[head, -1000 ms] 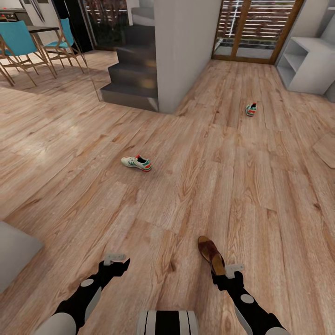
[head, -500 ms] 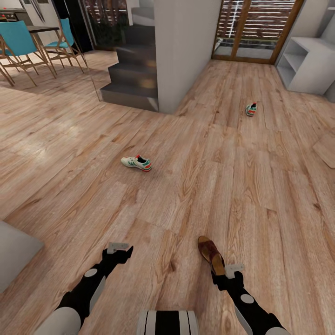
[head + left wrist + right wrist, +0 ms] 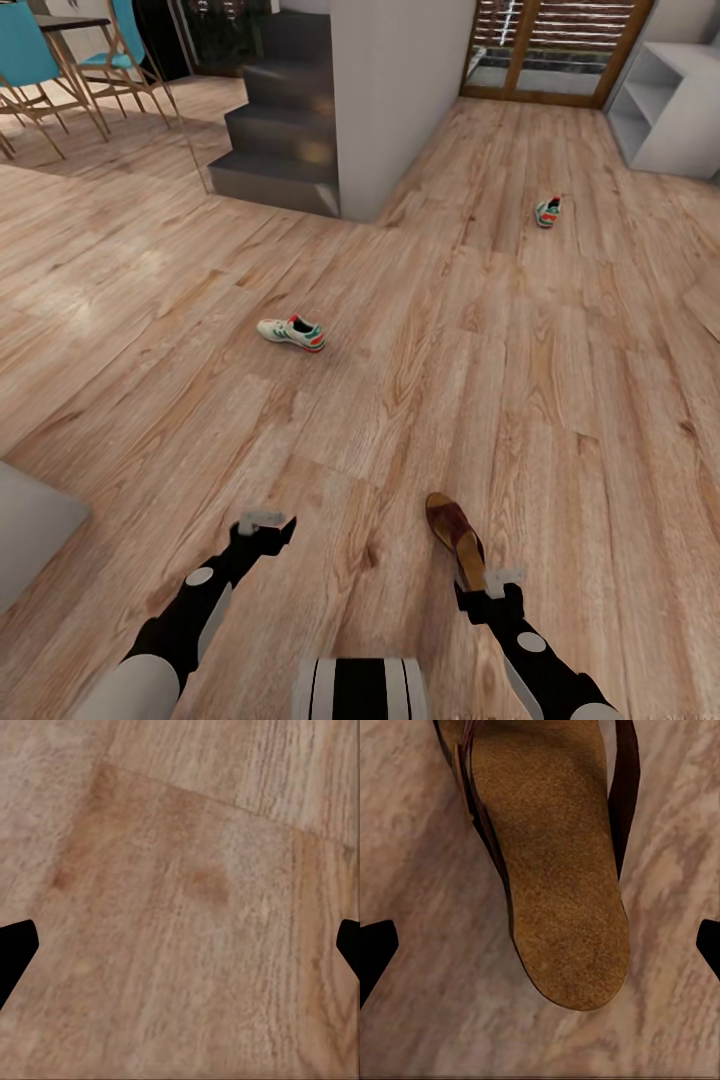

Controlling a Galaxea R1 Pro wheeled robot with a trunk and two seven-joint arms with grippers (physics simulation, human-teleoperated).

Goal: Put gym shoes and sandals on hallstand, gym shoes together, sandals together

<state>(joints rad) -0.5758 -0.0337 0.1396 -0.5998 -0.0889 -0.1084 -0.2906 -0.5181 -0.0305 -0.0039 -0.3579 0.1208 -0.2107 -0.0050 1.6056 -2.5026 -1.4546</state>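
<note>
One brown sandal (image 3: 454,531) lies on the corridor floor (image 3: 560,420) right in front of my right gripper (image 3: 484,586). In the right wrist view its tan heel (image 3: 556,892) sits between the wide-apart fingertips (image 3: 375,949), so that gripper is open. My left gripper (image 3: 264,525) is open too, over bare planks (image 3: 187,907). One gym shoe (image 3: 292,333) lies on its own at mid-left. The other gym shoe (image 3: 547,211) is farther off at the upper right. The light-grey hallstand (image 3: 668,110) with open shelf compartments stands at the far right.
A grey pillar (image 3: 400,100) and dark steps (image 3: 275,150) rise in the middle distance. Blue chairs (image 3: 40,60) stand far left, and a glazed door (image 3: 545,45) closes the far end. A grey block (image 3: 25,525) juts in at lower left, a tan slab (image 3: 705,305) at the right edge.
The head camera has tipped down, so the whole scene sits higher in the picture. My left gripper has reached a little forward over the floor. The right gripper stays at the sandal's heel.
</note>
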